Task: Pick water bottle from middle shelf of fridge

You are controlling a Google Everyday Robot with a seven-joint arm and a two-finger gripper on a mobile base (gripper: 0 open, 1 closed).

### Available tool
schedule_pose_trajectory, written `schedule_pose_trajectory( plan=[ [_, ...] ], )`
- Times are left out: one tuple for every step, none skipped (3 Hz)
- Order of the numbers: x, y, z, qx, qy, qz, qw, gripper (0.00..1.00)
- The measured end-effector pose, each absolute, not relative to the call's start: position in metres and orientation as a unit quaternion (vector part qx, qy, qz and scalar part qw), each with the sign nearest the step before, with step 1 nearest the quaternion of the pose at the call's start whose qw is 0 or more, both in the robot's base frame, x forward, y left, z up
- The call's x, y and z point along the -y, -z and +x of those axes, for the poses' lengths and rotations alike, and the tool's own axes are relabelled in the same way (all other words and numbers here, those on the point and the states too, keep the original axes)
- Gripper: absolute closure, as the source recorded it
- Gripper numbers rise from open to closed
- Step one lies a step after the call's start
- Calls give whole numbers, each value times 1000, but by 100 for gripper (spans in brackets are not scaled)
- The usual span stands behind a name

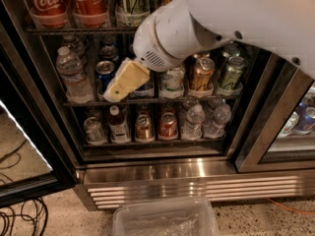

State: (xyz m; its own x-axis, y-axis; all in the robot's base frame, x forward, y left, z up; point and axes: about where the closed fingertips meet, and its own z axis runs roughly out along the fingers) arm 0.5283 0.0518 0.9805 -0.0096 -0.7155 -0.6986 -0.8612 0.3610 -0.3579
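Observation:
The water bottle, clear and ribbed with a white cap, stands at the left end of the middle shelf of the open fridge. Blue Pepsi cans stand beside it, with green and gold cans further right. My gripper, cream-coloured on a white arm, points down-left in front of the Pepsi cans, just right of the water bottle and apart from it. It holds nothing that I can see.
Big red Coca-Cola cans stand at the left of the rack above. The bottom rack holds cans, a small white-capped bottle and more water bottles. The glass door is open at left. A clear plastic bin and cables lie on the floor.

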Motion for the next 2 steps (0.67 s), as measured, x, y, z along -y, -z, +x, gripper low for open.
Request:
schedule_pose_trajectory(
  plan=[
    [-87, -1001, 509, -673, -102, -586, 441, 0],
    [-88, -1003, 507, -668, -100, -590, 442, 0]
  ],
)
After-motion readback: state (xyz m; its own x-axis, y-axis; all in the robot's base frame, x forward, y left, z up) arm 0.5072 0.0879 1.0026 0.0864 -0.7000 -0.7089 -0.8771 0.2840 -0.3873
